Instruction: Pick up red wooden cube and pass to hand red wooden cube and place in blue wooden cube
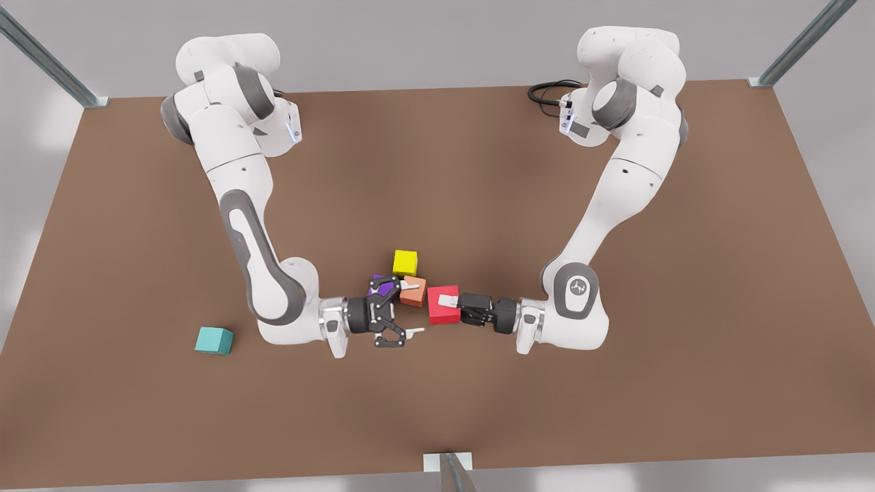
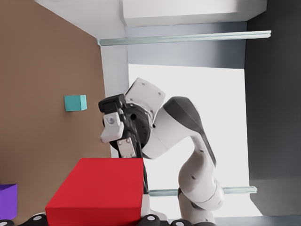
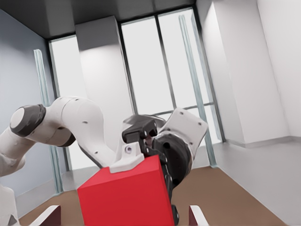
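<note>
Here, in the front view, the left gripper clamps the red wooden cube mid-table; the right gripper gapes wide just left of it. The blue wooden cube sits well apart, far left. In the left wrist view, the red cube looms close. In the right wrist view, it stands between the spread fingers.

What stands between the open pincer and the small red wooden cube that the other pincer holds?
Nothing visible: the right pincer, open, faces the small red wooden cube directly, while the left pincer grips its far side.
</note>
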Available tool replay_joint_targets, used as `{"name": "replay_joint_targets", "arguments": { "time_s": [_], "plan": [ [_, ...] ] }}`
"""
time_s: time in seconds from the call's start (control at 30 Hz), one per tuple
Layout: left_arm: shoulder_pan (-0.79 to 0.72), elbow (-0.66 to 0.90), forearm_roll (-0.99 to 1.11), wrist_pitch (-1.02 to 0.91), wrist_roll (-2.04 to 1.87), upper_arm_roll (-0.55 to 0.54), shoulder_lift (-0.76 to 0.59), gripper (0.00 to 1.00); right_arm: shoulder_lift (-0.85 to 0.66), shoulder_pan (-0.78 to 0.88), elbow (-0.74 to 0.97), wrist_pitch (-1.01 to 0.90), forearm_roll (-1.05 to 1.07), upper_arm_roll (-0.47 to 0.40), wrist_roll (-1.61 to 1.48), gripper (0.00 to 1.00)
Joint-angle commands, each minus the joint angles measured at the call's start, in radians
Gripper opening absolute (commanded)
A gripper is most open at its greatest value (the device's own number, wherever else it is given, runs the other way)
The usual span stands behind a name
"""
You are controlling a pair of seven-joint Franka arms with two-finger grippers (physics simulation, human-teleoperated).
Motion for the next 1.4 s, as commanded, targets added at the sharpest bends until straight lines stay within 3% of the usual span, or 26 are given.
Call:
{"name": "replay_joint_targets", "arguments": {
  "time_s": [0.0,0.93,0.97,1.0,1.03,1.17,1.27,1.37],
  "plan": [
    [0.000,0.000,-0.001,0.000,0.028,-0.001,-0.002,0.72,-0.001,0.001,0.001,0.018,0.003,0.005,-0.061,1.00],
    [-0.003,-0.001,0.001,0.013,0.044,-0.001,0.006,0.72,0.071,0.037,0.096,0.164,0.006,0.094,-0.058,1.00],
    [-0.003,-0.001,0.001,0.011,0.044,-0.001,0.006,0.72,0.071,0.035,0.098,0.164,0.006,0.093,-0.059,0.82],
    [-0.003,-0.001,0.002,0.010,0.044,-0.001,0.004,0.72,0.071,0.035,0.101,0.164,0.006,0.093,-0.071,0.49],
    [-0.002,-0.001,0.002,0.005,0.044,-0.001,0.004,0.72,0.071,0.035,0.101,0.164,0.005,0.093,-0.073,0.40],
    [-0.002,-0.001,0.004,0.006,0.045,-0.001,0.006,0.73,0.071,0.034,0.101,0.164,0.005,0.093,-0.068,0.41],
    [-0.002,-0.001,0.004,0.008,0.047,-0.001,0.006,0.98,0.069,0.032,0.101,0.164,0.005,0.093,-0.062,0.42],
    [-0.002,-0.003,0.005,0.006,0.045,-0.001,0.004,1.00,0.068,0.032,0.101,0.162,0.005,0.093,-0.061,0.42]
  ]
}}
